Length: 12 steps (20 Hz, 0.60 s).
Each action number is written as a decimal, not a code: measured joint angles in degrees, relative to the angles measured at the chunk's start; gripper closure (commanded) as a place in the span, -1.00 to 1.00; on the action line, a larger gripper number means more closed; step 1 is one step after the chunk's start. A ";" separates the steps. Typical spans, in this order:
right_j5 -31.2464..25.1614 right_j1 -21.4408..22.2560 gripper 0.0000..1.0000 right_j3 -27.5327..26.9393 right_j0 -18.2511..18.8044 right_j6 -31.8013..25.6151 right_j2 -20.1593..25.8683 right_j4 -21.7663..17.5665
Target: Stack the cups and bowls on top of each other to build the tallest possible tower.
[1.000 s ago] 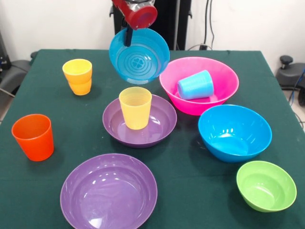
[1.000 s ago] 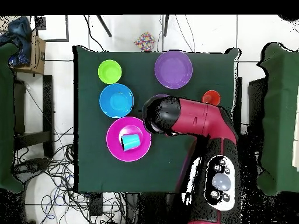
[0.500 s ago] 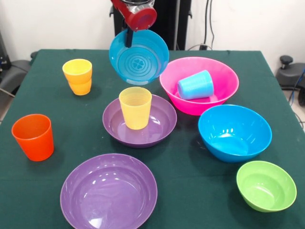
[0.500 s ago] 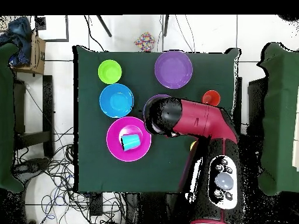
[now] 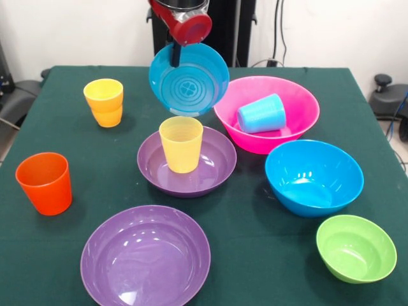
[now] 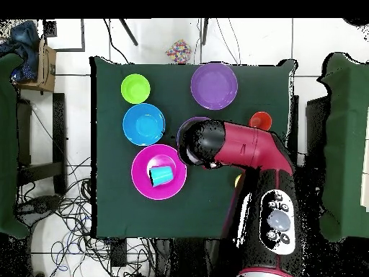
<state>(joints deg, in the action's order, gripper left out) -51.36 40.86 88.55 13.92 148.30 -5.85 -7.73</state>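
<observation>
1. The tool (image 5: 173,56) hangs above the table (image 5: 57,115), clamped on the rim of the small blue bowl (image 5: 189,79), which is lifted clear of everything and tipped on edge so its ringed inside faces the front camera.
2. The landmark is the purple bowl (image 5: 187,162) at the table's middle; a pale yellow cup (image 5: 181,143) stands upright inside it.
3. The held small blue bowl hovers above and just behind the pale yellow cup, apart from it.
4. In the front view, right of and behind the purple bowl sits the pink bowl (image 5: 266,113), with a light blue cup (image 5: 261,114) lying on its side inside.
5. Right of the purple bowl and a little nearer the camera is the big blue bowl (image 5: 313,177); further forward still is the green bowl (image 5: 356,248).
6. Directly in front of the purple bowl lies the second purple bowl (image 5: 145,255), empty.
7. Left of the purple bowl stands the orange cup (image 5: 44,183); behind and left, two amber cups (image 5: 104,102) are nested together.
8. From overhead, the red arm (image 6: 241,150) covers most of the purple bowl and the held bowl.
</observation>
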 measured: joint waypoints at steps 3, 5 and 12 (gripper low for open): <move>0.01 -0.06 1.00 -0.01 0.01 0.00 0.09 0.00; 0.00 -0.12 1.00 0.00 0.01 0.00 0.17 0.00; 0.00 -0.15 1.00 -0.01 0.01 0.00 0.40 0.00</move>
<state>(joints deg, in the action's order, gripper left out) -51.36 40.71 88.54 13.93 148.30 -5.45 -7.73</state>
